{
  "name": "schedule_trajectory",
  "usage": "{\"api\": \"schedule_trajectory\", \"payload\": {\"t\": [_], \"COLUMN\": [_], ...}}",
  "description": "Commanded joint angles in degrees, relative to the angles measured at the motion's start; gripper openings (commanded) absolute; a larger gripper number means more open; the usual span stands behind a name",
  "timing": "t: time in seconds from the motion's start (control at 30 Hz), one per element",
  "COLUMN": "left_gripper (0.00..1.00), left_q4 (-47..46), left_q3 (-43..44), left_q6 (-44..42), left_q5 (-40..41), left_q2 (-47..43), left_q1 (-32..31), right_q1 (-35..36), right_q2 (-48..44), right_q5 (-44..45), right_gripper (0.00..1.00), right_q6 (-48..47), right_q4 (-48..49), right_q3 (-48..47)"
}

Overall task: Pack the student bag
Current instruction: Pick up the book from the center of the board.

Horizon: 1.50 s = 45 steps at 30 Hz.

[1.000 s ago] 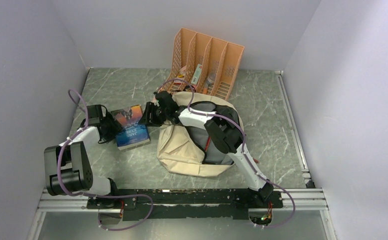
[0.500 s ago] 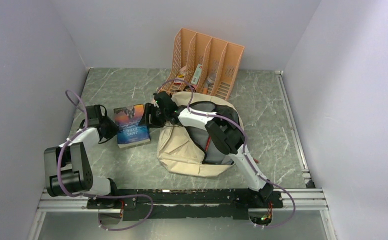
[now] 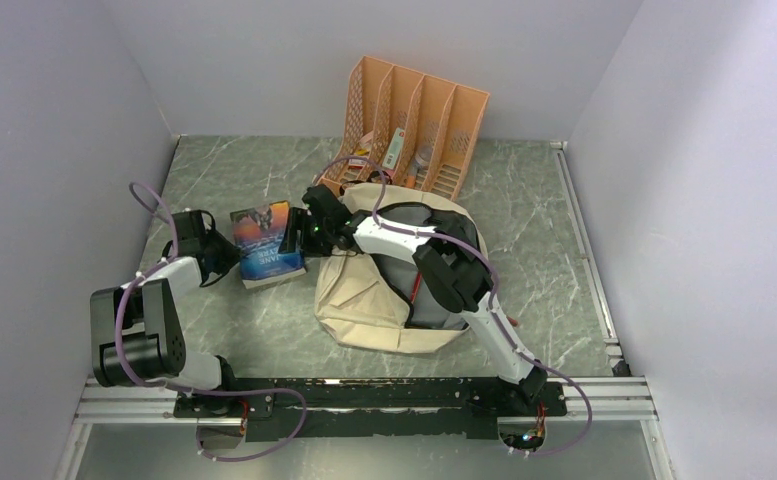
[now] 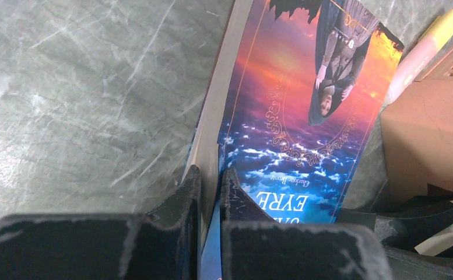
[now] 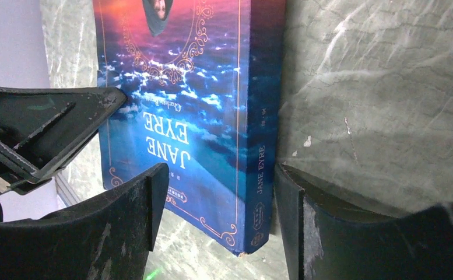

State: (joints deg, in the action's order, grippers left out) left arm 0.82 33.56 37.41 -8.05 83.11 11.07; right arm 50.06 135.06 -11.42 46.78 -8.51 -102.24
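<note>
I am watching two arms wearing white shells over black joints, the left arm and the right arm; purple cables are looping along both; boxy black motor housings are bulking at the elbows; the left pincer is showing matte black fingers, scuffed grey along the edges; the right pincer is wearing the same chipped black plastic.

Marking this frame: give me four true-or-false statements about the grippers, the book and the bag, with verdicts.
1. The left gripper is shut on the book. True.
2. The right gripper is clamped on the student bag. False: it is open, with its fingers astride the book's spine edge.
3. The book lies inside the student bag. False: it is outside, beside the bag.
4. The orange file organizer stands at the far side of the bag. True.
</note>
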Motion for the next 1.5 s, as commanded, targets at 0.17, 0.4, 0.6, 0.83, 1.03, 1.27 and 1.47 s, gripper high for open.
{"api": "schedule_trajectory", "payload": {"t": [0.17,0.4,0.6,0.83,1.03,1.27,1.47], "left_gripper": [0.05,0.05,0.05,0.05,0.11,0.82,0.92], "left_q4": [12.16,11.25,11.14,10.87,12.74,23.75,31.7], "left_q3": [-7.13,-7.9,-7.6,-7.32,-6.16,1.18,13.25], "left_q6": [-1.99,-2.11,-2.73,-3.04,-3.39,-3.45,-7.55], "left_q5": [1.73,0.67,-0.38,-1.17,-1.28,4.46,10.85], "left_q2": [7.78,7.15,7.17,6.68,5.24,-9.2,-18.34], "left_q1": [-0.83,-0.83,-1.03,-1.16,-1.17,-1.14,-1.14], "right_q1": [-1.8,-1.97,-1.86,-1.73,-1.85,-3.01,-3.23], "right_q2": [-0.01,-2.17,-0.34,2.04,0.47,-6.87,-12.0], "right_q5": [-14.02,-18.95,-20.45,-15.68,-15.24,-7.28,-8.16], "right_gripper": [0.61,0.56,0.54,0.47,0.26,0.02,0.0], "right_q6": [11.82,17.37,17.59,12.68,12.02,1.08,-10.67], "right_q4": [17.97,32.38,30.0,18.81,21.7,17.56,16.29], "right_q3": [10.61,14.01,8.69,4.23,6.63,8.1,7.81]}}
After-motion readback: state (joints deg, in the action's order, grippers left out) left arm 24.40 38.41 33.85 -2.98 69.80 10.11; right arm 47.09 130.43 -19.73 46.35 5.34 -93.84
